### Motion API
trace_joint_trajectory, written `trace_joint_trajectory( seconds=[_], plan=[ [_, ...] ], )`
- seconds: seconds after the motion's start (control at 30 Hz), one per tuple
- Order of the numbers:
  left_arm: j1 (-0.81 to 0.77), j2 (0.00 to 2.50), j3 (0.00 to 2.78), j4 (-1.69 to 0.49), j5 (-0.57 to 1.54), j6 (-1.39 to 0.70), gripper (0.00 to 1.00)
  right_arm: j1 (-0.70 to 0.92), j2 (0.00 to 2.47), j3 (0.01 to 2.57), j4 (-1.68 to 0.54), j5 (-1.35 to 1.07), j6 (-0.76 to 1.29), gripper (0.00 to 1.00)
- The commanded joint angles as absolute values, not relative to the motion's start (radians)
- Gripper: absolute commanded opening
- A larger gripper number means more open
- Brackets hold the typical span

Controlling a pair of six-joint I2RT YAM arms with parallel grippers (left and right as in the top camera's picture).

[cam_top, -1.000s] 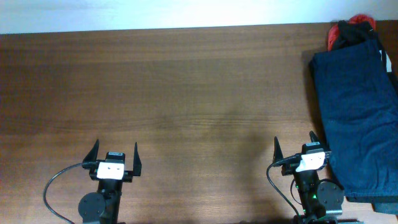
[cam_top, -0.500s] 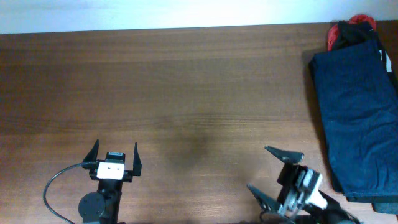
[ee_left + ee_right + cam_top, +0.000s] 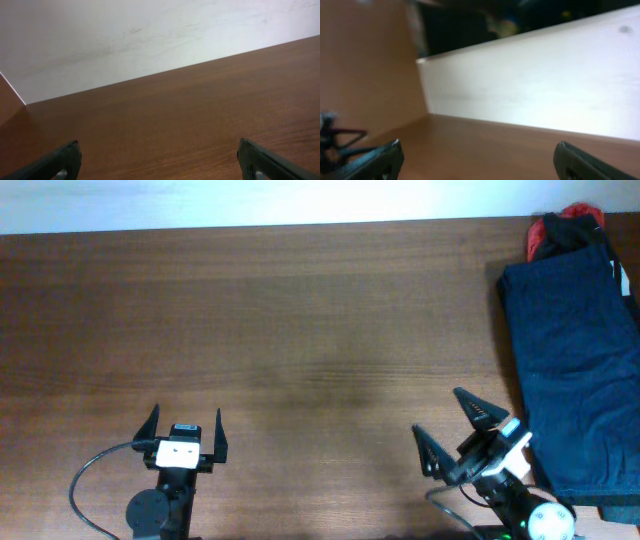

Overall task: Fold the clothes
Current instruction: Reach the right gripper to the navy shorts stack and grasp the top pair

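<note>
Clothes [image 3: 575,360] are held by neither tool. Right gripper [image 3: 437,412]: fingers spread wide and empty, at 5 o'clock on the table [image 3: 300,310], aimed toward 10 o'clock. Left gripper [image 3: 186,420]: fingers spread and empty, at 7 o'clock, aimed at 12 o'clock. The dark blue garment lies flat along the 3 o'clock edge, near the right gripper but apart from it. A red garment [image 3: 572,220] touches its far end at 1 o'clock. Both wrist views show fingertips, wood and a white wall [image 3: 125,30], the right one also the left gripper at its left edge and a dark blur above the wall; the clothes appear clearly in the overhead view alone. The right wrist view is blurred. One second ago the right gripper pointed at 12 o'clock. The left gripper and the clothes are unchanged.
</note>
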State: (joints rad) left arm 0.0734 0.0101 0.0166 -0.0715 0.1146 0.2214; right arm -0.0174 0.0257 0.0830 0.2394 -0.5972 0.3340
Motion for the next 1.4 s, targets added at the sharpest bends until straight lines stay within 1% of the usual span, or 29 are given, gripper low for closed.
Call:
trace_joint_trajectory(
  seconds=[0.0,0.07,0.2,0.3,0.4,0.43,0.5,0.53,0.6,0.67,0.8,0.83,0.93,1.1,1.17,1.23,1.27,1.3,1.37],
  plan=[
    [0.077,0.006,0.009,-0.072,0.107,0.234,0.99,-0.020,0.104,0.273,0.062,-0.318,0.154,0.99],
    [0.077,0.006,0.009,-0.072,0.107,0.234,0.99,-0.020,0.216,0.385,-0.038,-0.182,0.153,0.99],
    [0.077,0.006,0.009,-0.072,0.107,0.234,0.99,-0.021,0.514,0.576,-0.052,-0.102,0.107,0.99],
    [0.077,0.006,0.009,-0.072,0.107,0.234,0.99,-0.022,0.804,0.777,-0.147,-0.039,0.055,0.99],
    [0.077,0.006,0.009,-0.072,0.107,0.234,0.99,-0.027,1.079,1.008,-0.320,-0.038,-0.020,0.99],
    [0.077,0.006,0.009,-0.072,0.107,0.234,0.99,-0.028,1.213,1.147,-0.461,-0.044,-0.019,0.99],
    [0.077,0.006,0.009,-0.072,0.107,0.234,0.99,-0.029,1.343,1.276,-0.606,-0.033,-0.020,0.99],
    [0.077,0.006,0.009,-0.072,0.107,0.234,0.99,-0.028,1.400,1.322,-0.634,-0.010,-0.023,0.99],
    [0.077,0.006,0.009,-0.072,0.107,0.234,0.99,-0.029,1.480,1.367,-0.635,0.087,-0.023,0.99],
    [0.077,0.006,0.009,-0.072,0.107,0.234,0.99,-0.029,1.559,1.396,-0.616,0.304,-0.028,0.99],
    [0.077,0.006,0.009,-0.072,0.107,0.234,0.99,-0.028,1.752,1.506,-0.657,0.579,-0.129,0.99],
    [0.077,0.006,0.009,-0.072,0.107,0.234,0.99,-0.031,1.810,1.538,-0.667,0.636,-0.127,0.99],
    [0.077,0.006,0.009,-0.072,0.107,0.234,0.99,-0.052,1.942,1.560,-0.657,0.692,-0.127,0.99],
    [0.077,0.006,0.009,-0.072,0.107,0.234,0.99,-0.143,2.105,1.560,-0.619,0.692,-0.148,0.99],
    [0.077,0.006,0.009,-0.072,0.107,0.234,0.99,-0.174,2.131,1.560,-0.605,0.617,-0.150,0.99],
    [0.077,0.006,0.009,-0.072,0.107,0.234,0.99,-0.205,2.136,1.560,-0.597,0.487,-0.150,1.00],
    [0.077,0.006,0.009,-0.072,0.107,0.234,0.99,-0.211,2.136,1.560,-0.588,0.473,-0.149,0.99],
    [0.077,0.006,0.009,-0.072,0.107,0.234,0.99,-0.213,2.137,1.560,-0.582,0.453,-0.150,0.98],
    [0.077,0.006,0.009,-0.072,0.107,0.234,0.99,-0.218,2.137,1.560,-0.576,0.400,-0.150,0.88]
  ],
)
